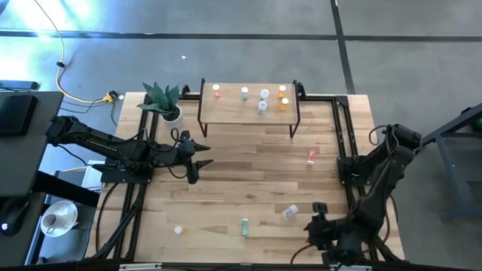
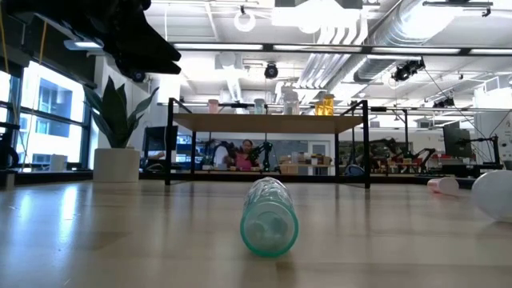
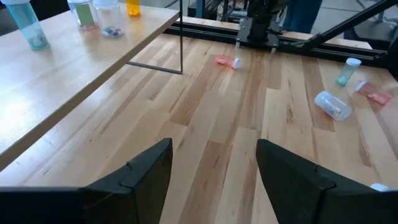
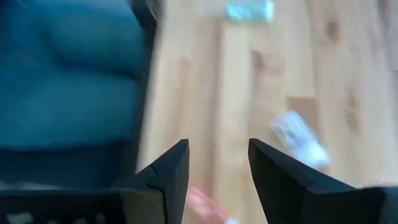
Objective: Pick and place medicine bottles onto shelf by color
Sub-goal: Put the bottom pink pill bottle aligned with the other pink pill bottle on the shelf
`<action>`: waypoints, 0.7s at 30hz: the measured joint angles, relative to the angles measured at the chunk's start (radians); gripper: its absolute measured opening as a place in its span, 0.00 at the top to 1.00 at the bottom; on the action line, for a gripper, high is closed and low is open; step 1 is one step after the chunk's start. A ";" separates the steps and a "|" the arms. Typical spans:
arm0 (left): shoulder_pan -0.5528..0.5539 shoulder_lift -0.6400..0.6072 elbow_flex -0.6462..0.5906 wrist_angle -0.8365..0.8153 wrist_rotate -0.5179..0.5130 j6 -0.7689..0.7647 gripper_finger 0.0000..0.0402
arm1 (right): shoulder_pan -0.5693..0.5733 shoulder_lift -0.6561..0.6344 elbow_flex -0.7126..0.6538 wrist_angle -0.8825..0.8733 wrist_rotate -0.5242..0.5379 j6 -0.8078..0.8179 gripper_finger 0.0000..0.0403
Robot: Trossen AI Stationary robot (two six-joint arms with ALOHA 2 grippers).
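Both grippers gaping empty: left gripper (image 1: 202, 156) hanging mid-left, right gripper (image 1: 319, 213) hovering lower right, probably risking rolling the clear bottle (image 1: 289, 212) away on approach

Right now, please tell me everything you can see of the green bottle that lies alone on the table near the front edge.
The small translucent green cylindrical bottle looks like clear tinted plastic with a white cap. It lies on its side on the light striped wooden tabletop, near the front edge, far from the raised light-wood shelf. In the low view its round end faces the camera. Only the tabletop touches it; no pincer is near it, and the closest other bottle, a clear-white one, lies apart.
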 joint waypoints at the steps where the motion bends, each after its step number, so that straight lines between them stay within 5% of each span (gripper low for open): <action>1: 0.000 0.000 0.000 0.000 0.002 0.000 0.44 | 0.001 0.018 0.009 -0.033 -0.006 -0.014 0.61; 8: 0.000 0.000 0.000 0.000 0.003 0.000 0.44 | 0.002 0.117 0.013 -0.065 -0.188 0.007 0.61; 21: 0.000 0.041 0.000 -0.001 0.002 -0.001 0.44 | 0.003 0.234 0.013 -0.046 -0.244 -0.020 0.61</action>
